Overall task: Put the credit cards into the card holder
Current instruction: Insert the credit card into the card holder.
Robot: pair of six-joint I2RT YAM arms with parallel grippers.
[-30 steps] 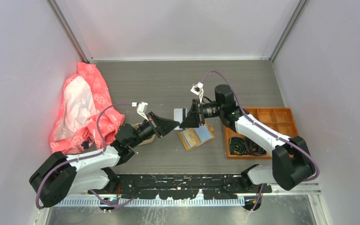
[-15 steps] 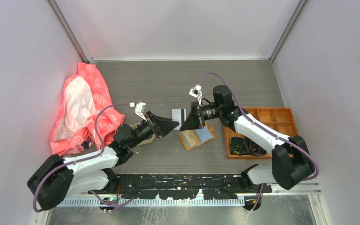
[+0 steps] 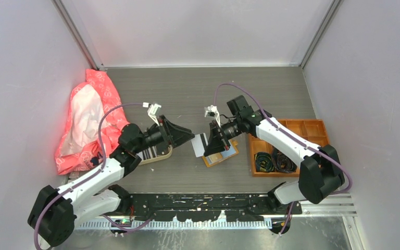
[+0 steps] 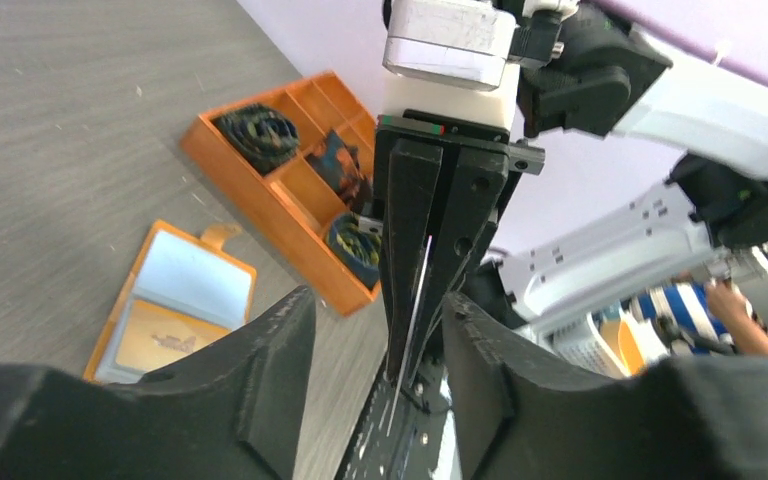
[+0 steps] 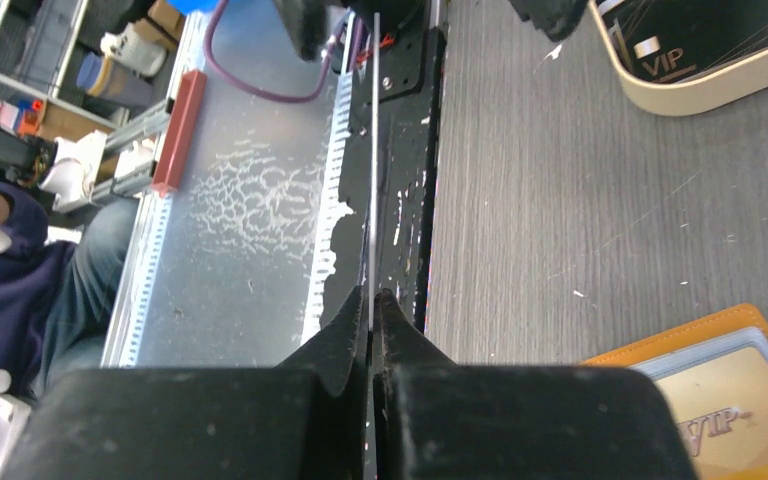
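Observation:
My right gripper (image 3: 212, 144) is shut on a credit card (image 3: 200, 145), white with a black stripe, and holds it on edge just left of and above the open mustard card holder (image 3: 222, 154). In the right wrist view the card (image 5: 372, 150) shows edge-on between the shut fingers, with the card holder (image 5: 705, 365) at the lower right. My left gripper (image 3: 186, 136) is open and empty, just left of the card. In the left wrist view its jaws stand apart around the card's thin edge (image 4: 415, 300) without touching it; the card holder (image 4: 175, 305) lies at the left.
A beige tray (image 3: 161, 156) with dark striped cards (image 5: 695, 45) lies under the left arm. An orange compartmented box (image 3: 291, 148) of black coils stands right of the card holder. A pink bag (image 3: 91, 122) lies at the left wall.
My right gripper has moved nearer and lower with the card, to the card holder's left edge. My left arm has shifted slightly to the left, uncovering more of the tray.

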